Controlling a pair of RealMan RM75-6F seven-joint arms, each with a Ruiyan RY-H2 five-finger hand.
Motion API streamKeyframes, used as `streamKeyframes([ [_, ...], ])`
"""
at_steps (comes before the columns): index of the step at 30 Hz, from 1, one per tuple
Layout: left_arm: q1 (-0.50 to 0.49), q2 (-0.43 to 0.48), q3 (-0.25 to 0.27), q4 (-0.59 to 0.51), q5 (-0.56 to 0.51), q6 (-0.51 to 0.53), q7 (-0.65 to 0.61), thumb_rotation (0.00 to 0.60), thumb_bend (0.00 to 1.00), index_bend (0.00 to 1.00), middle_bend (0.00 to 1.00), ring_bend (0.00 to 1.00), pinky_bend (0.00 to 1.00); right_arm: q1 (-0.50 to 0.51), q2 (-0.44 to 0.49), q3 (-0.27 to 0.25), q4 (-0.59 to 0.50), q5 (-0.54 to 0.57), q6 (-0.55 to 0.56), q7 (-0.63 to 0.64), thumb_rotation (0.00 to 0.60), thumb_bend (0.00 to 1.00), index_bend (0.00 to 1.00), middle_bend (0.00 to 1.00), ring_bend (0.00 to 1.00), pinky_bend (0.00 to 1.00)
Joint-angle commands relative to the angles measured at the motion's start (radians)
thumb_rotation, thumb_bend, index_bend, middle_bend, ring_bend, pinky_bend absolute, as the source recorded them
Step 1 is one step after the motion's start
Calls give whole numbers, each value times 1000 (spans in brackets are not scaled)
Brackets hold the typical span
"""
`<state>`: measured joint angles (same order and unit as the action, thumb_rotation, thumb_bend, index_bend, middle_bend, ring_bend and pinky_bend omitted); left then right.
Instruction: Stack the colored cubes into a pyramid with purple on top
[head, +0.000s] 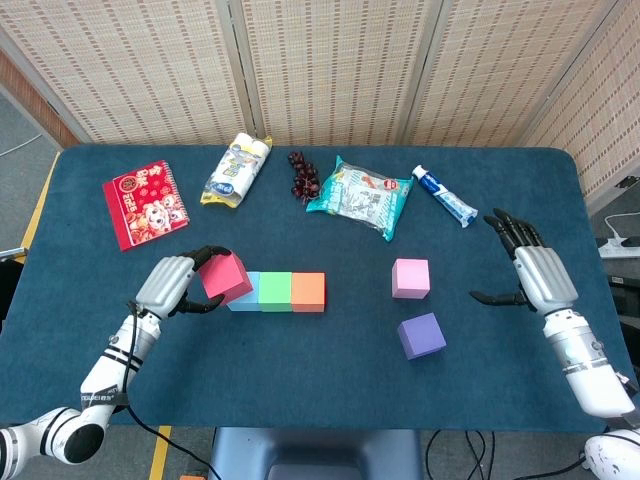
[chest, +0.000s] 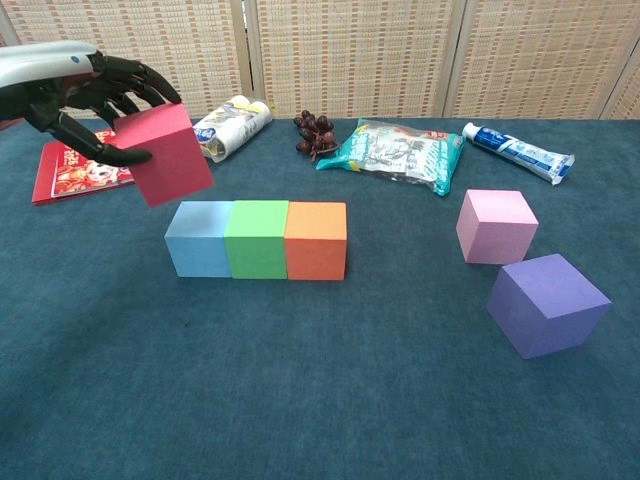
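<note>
Red cube (chest: 165, 152) hung tilted in the left hand (chest: 70, 85), fingers (chest: 135, 80) clamped on it, above the blue cube (chest: 198, 238); set down crooked, it could slide off the row. Right hand (head: 535, 272) hovered, fingers apart.

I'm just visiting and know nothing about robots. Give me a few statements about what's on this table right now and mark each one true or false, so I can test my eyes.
1. The left hand holds the red cube up in the air. True.
2. The purple cube sits on top of the row of cubes. False: it lies on the table, in front of the pink cube.
3. The blue cube, green cube and orange cube stand side by side in a row. True.
4. The right hand grips the toothpaste tube. False: its fingers are spread and hold nothing.
5. The grapes lie between two packets. True.
</note>
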<state>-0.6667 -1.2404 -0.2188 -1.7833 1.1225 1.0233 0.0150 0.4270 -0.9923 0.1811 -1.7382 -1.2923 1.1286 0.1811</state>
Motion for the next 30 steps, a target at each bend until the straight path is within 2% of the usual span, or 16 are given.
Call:
streamKeyframes([
  [1, -50, -22, -36, -1, -112, -42, 85, 600, 346, 279, 337, 354, 336, -6, 8, 1, -11, 3, 6, -9, 600, 67, 0, 0, 0, 0],
  [7, -107, -89, -31, 48, -160, -64, 174, 600, 346, 278, 336, 353, 333, -16, 17, -2, -23, 8, 7, -17, 600, 67, 0, 0, 0, 0],
  [11, -126, -105, -23, 85, -128, -94, 166, 600, 346, 275, 331, 328, 276, -22, 21, -4, -22, 10, 8, -18, 600, 67, 0, 0, 0, 0],
  [18, -137, -69, 2, 151, 54, -189, 6, 600, 347, 258, 294, 275, 220, -31, 18, -3, -15, 16, 12, -16, 600, 67, 0, 0, 0, 0],
  [30, -169, -71, 39, 288, 328, -216, -328, 600, 345, 251, 270, 231, 185, -40, 12, -1, -19, 38, 12, -34, 600, 67, 0, 0, 0, 0],
])
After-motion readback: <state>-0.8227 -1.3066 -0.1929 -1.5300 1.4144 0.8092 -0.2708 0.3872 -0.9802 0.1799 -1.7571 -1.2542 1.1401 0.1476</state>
